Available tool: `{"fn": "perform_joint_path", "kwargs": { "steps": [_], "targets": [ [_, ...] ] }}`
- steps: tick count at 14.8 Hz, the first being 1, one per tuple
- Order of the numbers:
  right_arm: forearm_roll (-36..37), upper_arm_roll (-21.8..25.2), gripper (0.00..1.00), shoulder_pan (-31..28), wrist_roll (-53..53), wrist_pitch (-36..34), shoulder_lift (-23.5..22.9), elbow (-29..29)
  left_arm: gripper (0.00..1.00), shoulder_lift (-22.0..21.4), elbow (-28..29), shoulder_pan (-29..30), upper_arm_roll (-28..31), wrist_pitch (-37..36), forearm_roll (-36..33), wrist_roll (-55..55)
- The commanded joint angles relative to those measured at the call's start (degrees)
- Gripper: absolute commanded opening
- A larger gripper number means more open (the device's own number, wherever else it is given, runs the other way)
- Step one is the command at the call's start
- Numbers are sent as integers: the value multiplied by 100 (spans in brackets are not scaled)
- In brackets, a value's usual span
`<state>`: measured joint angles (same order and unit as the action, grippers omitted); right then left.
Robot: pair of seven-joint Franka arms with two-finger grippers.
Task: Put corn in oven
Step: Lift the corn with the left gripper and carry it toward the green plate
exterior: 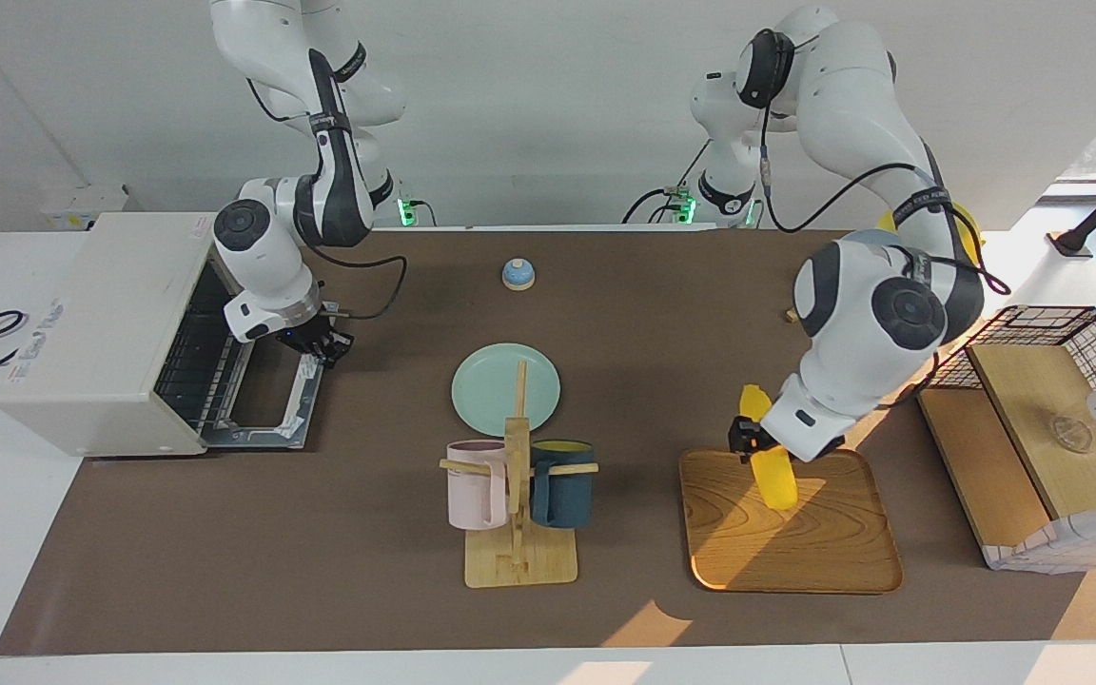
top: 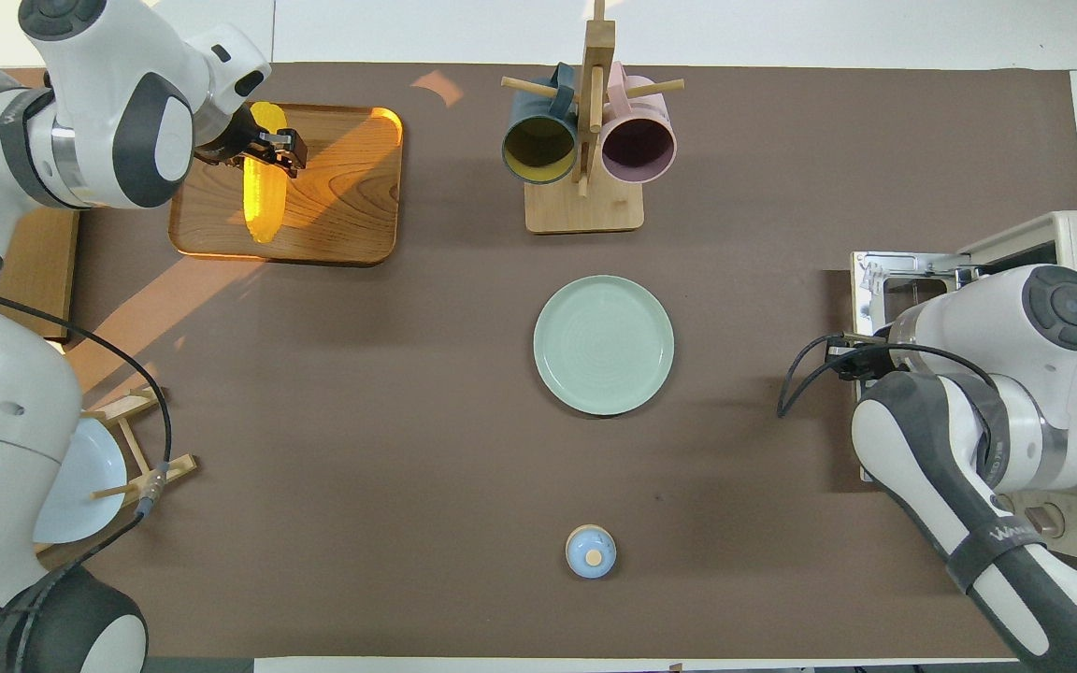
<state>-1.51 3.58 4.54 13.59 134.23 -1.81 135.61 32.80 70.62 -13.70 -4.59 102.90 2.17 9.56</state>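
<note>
Left gripper [exterior: 744, 439]: clamped on the corn [exterior: 769, 457], cob hanging tilted over the wooden tray [exterior: 824, 561]; arm bent steeply down from above. Right gripper [exterior: 322, 348]: fingertips together, empty, over the oven [exterior: 101, 333]'s lowered door [exterior: 267, 404]; forearm angled down beside the open cavity.
</note>
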Motion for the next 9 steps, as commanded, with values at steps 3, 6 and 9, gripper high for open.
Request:
{"fn": "perform_joint_path", "kwargs": {
  "steps": [3,6,9],
  "targets": [
    [37,72,0,143,65,33,207,168,0,-1038,1383,-721,89,46,196,775],
    [37,72,0,196,57,-378,58,-402,0,-1469,2137,-880,81,264,205,793],
    [37,72,0,188,21,-1176,5,-1079,0,-1811,3103,-1135,81,1133,494,881]
  ]
}}
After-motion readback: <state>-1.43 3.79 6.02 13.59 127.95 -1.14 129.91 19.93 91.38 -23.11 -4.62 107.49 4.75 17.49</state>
